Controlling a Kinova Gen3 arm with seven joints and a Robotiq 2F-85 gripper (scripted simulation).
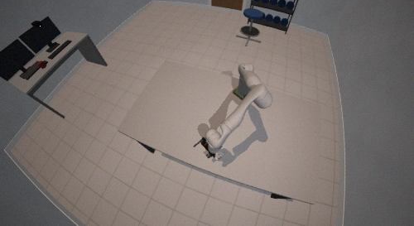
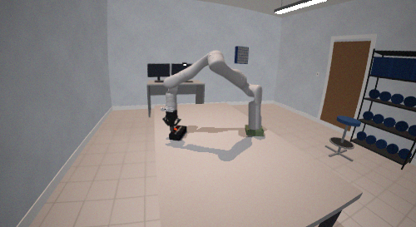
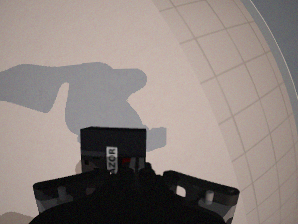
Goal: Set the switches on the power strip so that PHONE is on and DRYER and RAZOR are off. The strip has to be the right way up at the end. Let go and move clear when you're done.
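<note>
- On the table [image 1: 166, 100] [image 2: 200, 171] [image 3: 40, 45], near its edge, the strip [image 1: 205, 146] [image 2: 178, 133] [image 3: 114, 140] sits right under my gripper [image 1: 212, 155] [image 2: 171, 130] [image 3: 137, 166].
- I have the fingers closed on nothing, tips at or just over its switches.
- From the wrist, its long axis seems to run away beneath the fingers.
- Only that view shows the RAZOR label [image 3: 111, 159], beside dull red; the exterior shows brighter orange-red.
- I can't read PHONE or DRYER.

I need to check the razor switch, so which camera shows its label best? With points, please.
The wrist view: there the RAZOR label [image 3: 111, 159] is large, most letters legible, though its lower end is hidden by the gripper [image 3: 137, 166]. The exterior view shows the power strip [image 2: 178, 134] but no readable label; nor does the top view.
</note>
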